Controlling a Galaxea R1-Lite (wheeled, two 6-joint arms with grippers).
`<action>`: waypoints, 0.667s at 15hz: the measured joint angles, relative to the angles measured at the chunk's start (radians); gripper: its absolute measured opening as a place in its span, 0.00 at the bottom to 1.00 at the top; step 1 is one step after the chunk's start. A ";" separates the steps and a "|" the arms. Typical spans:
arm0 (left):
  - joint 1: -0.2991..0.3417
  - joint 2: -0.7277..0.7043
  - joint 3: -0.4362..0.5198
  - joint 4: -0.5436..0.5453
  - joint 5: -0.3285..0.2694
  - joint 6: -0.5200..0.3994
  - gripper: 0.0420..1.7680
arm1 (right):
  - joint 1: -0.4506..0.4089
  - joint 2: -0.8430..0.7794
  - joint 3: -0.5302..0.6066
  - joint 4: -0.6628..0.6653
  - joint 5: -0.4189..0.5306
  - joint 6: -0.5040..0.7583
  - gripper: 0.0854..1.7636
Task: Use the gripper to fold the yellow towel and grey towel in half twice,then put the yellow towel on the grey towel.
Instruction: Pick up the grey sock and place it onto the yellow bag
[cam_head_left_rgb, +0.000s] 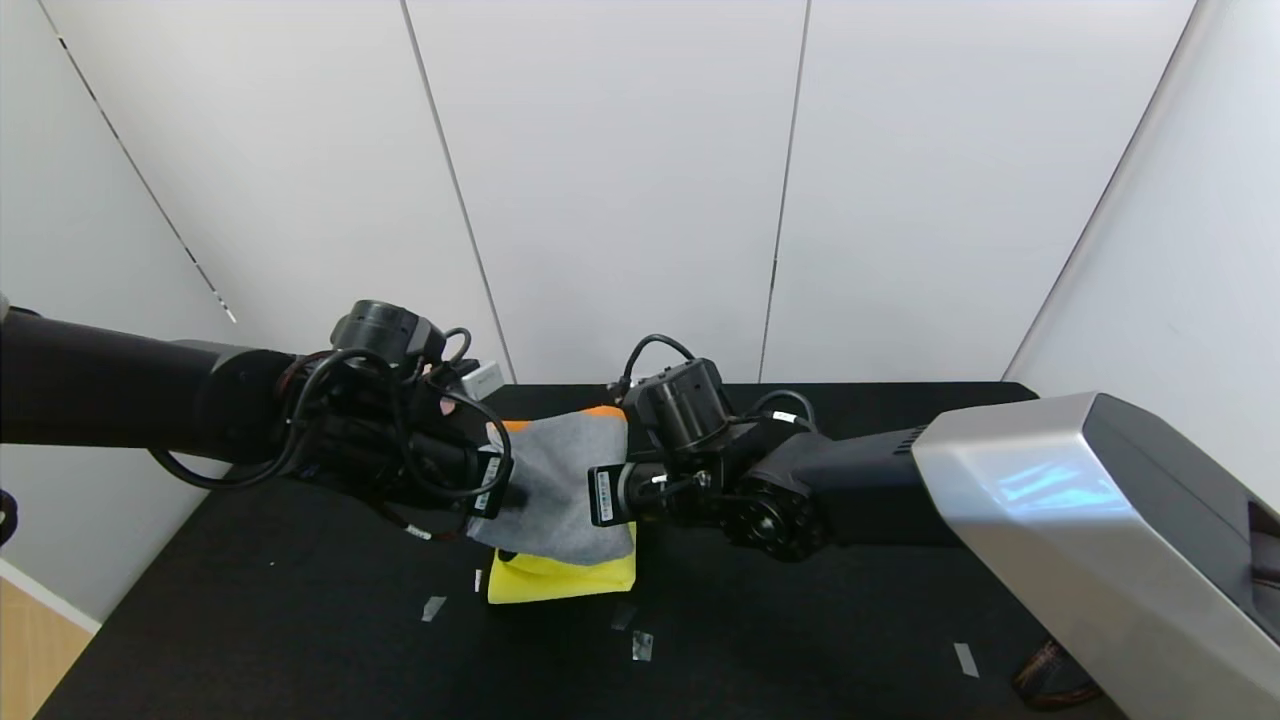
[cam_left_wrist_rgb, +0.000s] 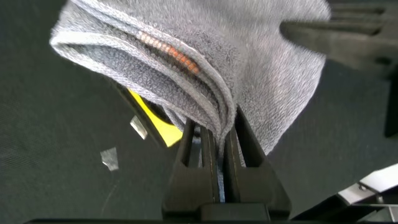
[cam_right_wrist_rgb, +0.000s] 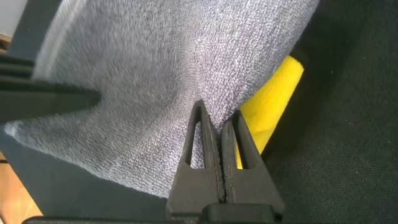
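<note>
My left gripper and right gripper each pinch one grey towel between them; one yellow towel lies below.

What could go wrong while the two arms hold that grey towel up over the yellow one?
The grey towel hangs between the left gripper and the right gripper, each pinching only an edge, so a corner might slip free and undo the folds. It also hangs directly above the folded yellow towel; lowered here, it could land on top, the reverse of the wanted stack, or drag the yellow towel out of its fold.
</note>
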 joint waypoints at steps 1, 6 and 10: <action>0.000 0.003 0.004 0.000 0.000 0.000 0.08 | 0.001 0.001 0.002 0.000 0.000 0.000 0.02; 0.001 0.011 0.023 -0.002 0.000 -0.007 0.17 | 0.001 0.008 0.012 0.000 -0.002 0.000 0.12; 0.003 0.011 0.032 0.000 -0.003 -0.011 0.49 | 0.000 0.018 0.020 0.000 -0.003 0.000 0.46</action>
